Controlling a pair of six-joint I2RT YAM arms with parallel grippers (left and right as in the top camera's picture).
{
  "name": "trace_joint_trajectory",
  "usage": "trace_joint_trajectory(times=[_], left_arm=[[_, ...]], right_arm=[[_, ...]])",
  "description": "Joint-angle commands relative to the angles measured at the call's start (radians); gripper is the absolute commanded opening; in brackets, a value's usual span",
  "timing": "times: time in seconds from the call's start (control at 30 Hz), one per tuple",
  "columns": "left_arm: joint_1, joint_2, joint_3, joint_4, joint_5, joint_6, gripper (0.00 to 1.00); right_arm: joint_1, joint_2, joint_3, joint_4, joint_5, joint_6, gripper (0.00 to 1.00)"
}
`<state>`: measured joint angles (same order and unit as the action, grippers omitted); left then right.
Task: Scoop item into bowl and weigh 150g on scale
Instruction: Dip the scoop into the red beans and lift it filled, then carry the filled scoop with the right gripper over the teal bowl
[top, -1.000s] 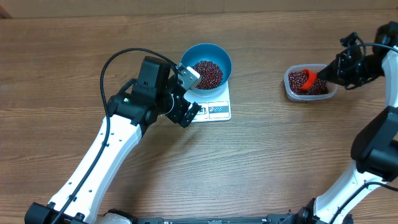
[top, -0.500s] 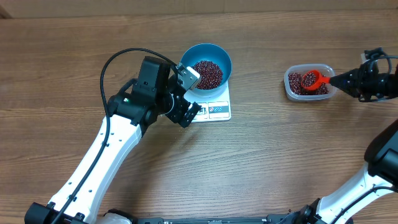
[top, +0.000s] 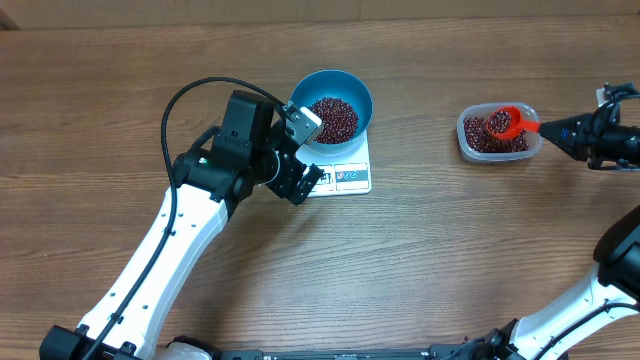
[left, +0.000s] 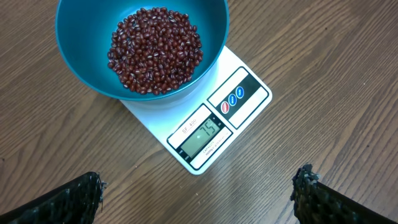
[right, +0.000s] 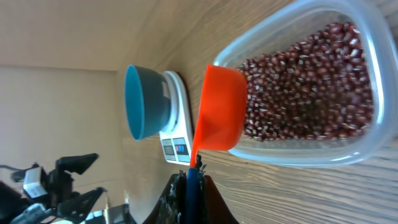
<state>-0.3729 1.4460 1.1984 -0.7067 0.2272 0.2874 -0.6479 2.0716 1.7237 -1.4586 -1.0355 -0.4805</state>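
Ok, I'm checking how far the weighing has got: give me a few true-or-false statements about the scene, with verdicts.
1. The blue bowl sits on the scale. True.
2. The orange scoop is empty. False: it carries beans over the clear tub.
3. The left gripper is shut on the bowl. False: it is open, apart from the bowl.
4. The right gripper is shut on the scoop's handle. True.
5. The display reads 150. False: it shows 75.

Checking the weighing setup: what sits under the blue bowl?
The white scale sits under the blue bowl, which holds red-brown beans. Its display and buttons stick out in front; the platform beneath the bowl is covered.
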Motion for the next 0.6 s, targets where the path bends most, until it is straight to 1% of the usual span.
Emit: trace_joint_trajectory(times=[0.0, 0.07, 0.27, 0.57], left_arm=[[0.0, 0.0, 0.021, 0.003, -0.006, 0.004, 1.0], [0.0, 0.0, 0.021, 0.003, -0.006, 0.004, 0.99], [0.0, 0.0, 0.021, 0.003, -0.006, 0.004, 1.0], [0.0, 0.0, 0.021, 0.003, -0.006, 0.004, 1.0]], right_arm=[[0.008, 0.006, -0.002, -0.031, -0.124, -0.078, 0.04], [0.024, 0.006, -0.002, -0.076, -0.173, -0.135, 0.04], [0.089, 0.006, 0.0, -0.095, -0.188, -0.135, 0.04], [0.301, 0.006, 0.065, -0.095, -0.23, -0.119, 0.04]])
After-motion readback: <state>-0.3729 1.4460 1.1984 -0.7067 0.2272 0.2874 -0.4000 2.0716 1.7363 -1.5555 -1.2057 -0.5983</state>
